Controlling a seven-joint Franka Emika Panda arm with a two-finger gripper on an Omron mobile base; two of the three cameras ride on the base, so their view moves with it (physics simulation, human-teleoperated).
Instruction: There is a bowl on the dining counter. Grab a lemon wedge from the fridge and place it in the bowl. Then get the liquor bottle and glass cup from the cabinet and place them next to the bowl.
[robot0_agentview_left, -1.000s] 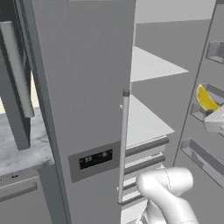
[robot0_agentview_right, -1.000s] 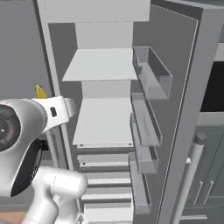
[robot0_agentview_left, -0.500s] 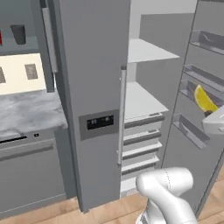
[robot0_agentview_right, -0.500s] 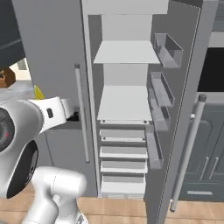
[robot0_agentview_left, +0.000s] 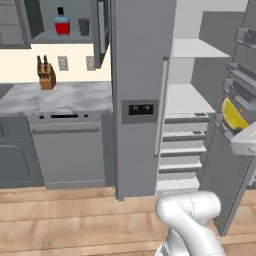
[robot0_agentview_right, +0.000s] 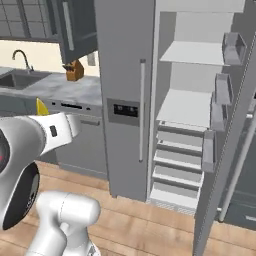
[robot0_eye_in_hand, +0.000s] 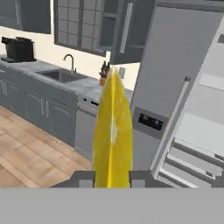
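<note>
Kitchen's looking like this: the fridge (robot0_agentview_left: 142, 95) is standing with its right door swung open, white shelves showing, worktop with a knife block (robot0_agentview_left: 45, 75) off to its left. My gripper (robot0_eye_in_hand: 112, 178) is squeezing the lemon wedge (robot0_eye_in_hand: 113, 131) between its 2 fingers. Up in the cabinet (robot0_agentview_left: 65, 22), the liquor bottle (robot0_agentview_left: 62, 22) and glass cup (robot0_agentview_left: 84, 26) are sitting side by side.

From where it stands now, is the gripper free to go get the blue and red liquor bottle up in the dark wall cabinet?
Probably not yet: the gripper is shut on the yellow lemon wedge, and the blue-and-red liquor bottle stands far off in the cabinet.
</note>
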